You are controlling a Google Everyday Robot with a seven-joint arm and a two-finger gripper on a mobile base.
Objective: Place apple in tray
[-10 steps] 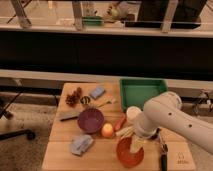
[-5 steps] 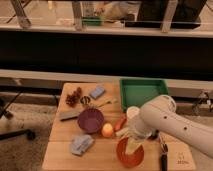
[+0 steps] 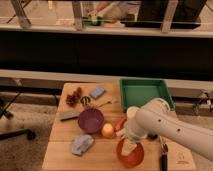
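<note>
**A:** Which containers are on the table [image 3: 105, 150], and what do they hold?

**B:** A green tray [image 3: 142, 94] sits at the far right corner, and its floor shows bare green. A purple bowl [image 3: 91, 120] near the middle looks empty. An orange bowl [image 3: 135, 160] stands at the near edge, right of centre. The gripper [image 3: 128, 147] points down over it with its fingers spread, pinching nothing I can see.

**A:** Where is the apple?

**B:** The apple [image 3: 107, 130] lies on the wood just beside the purple bowl's right side. A carrot [image 3: 120, 124] is at its right. It is well apart from the tray.

**A:** How much room is there to move?

**B:** Bare wood shows between the carrot and the tray's near rim. The white arm [image 3: 165, 125] crosses the right side and hides the middle of the tray's near rim. A grey cloth [image 3: 81, 143] lies toward the near left corner.

**A:** What has changed since a second ago?

**B:** The arm has shifted slightly left. The apple, the bowls and the tray have not moved.
</note>
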